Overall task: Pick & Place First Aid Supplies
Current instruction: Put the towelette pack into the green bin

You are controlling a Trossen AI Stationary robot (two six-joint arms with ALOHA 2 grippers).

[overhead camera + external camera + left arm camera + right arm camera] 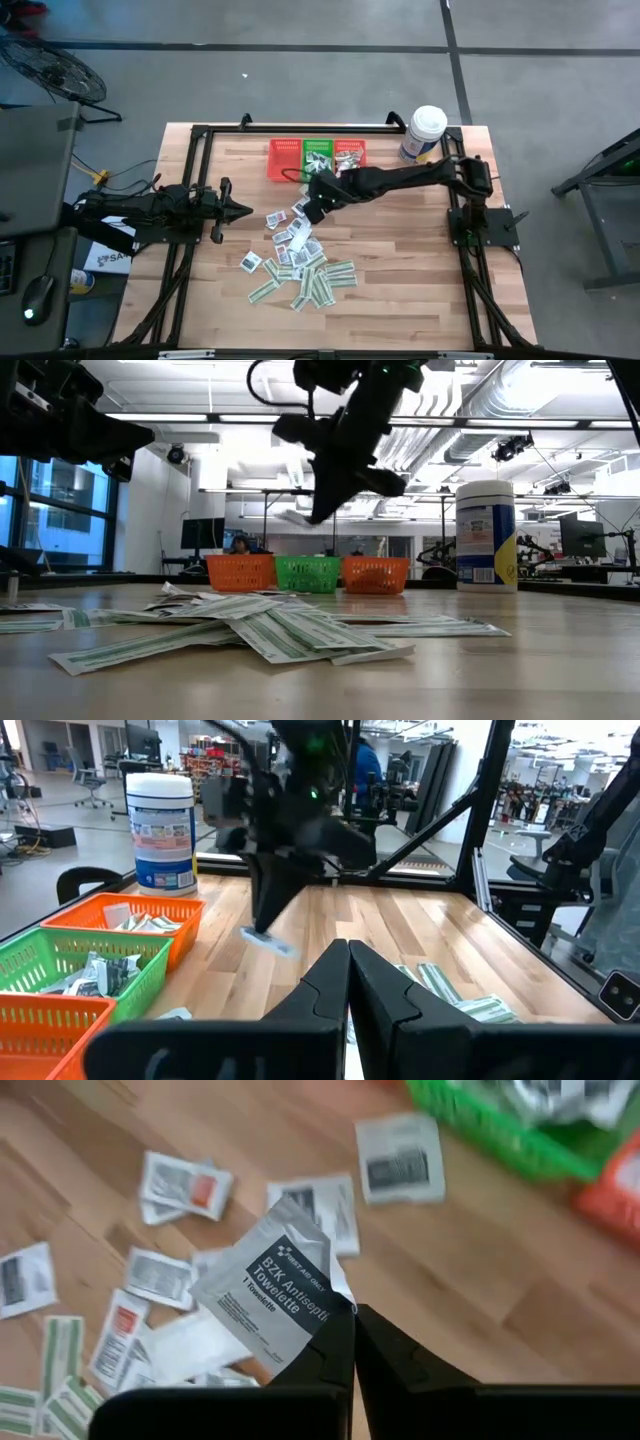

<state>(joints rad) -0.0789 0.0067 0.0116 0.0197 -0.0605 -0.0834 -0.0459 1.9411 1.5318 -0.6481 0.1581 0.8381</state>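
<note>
Right wrist view is showing the right gripper [352, 1320] pinching a white towelette packet [272, 1285] — carrying it above the table — next needing the green basket [500, 1125].

The held packet's [275, 1285] lower corner hides behind the right claw [354, 1342]; the green basket and one red basket hold packets.

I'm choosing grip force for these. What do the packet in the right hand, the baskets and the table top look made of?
Packet in the shut right hand: thin matte paper, possibly foil-lined; it creases and curls at the corner. Baskets: moulded plastic mesh, slightly glossy, in saturated red and green with open lattice walls. Table top: pale wood, butcher-block style, with visible plank seams and a light sheen.
</note>
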